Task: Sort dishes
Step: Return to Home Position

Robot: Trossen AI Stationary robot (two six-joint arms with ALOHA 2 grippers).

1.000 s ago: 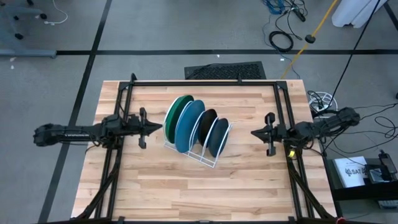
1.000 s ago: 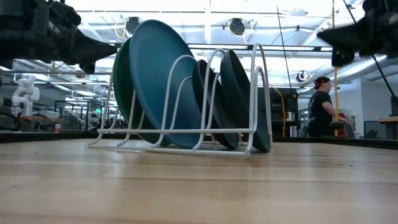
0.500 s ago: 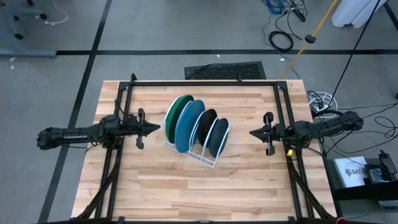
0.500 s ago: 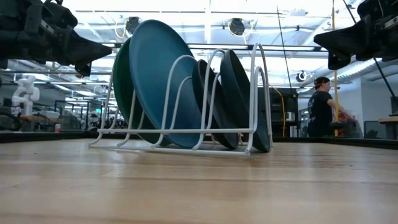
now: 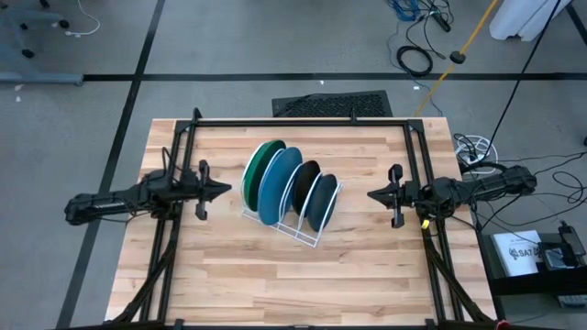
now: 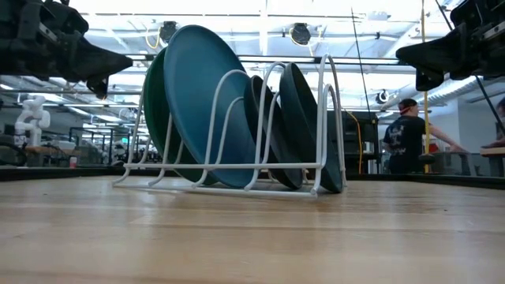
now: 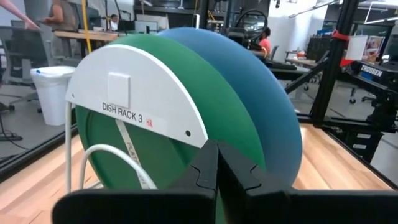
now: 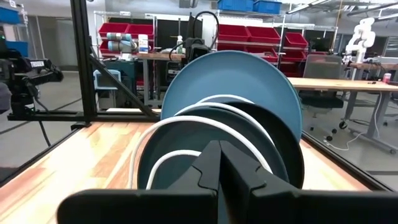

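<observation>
While upright in rack (image 5: pixel 309 240), 4 plates (image 5: pixel 278 183) — between left tool (image 5: pixel 227 190), right tool (image 5: pixel 371 194)

Robotics lab, red storage bins (image 8: pixel 249 38), workbenches (image 8: pixel 348 83)

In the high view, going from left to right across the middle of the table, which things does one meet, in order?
left gripper → green plate → blue plate → black plate → dark teal plate → right gripper

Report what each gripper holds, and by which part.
Nothing. The left gripper and right gripper hang empty, jaws shut, on either side of the white wire rack, which holds all four round plastic plates.
</observation>
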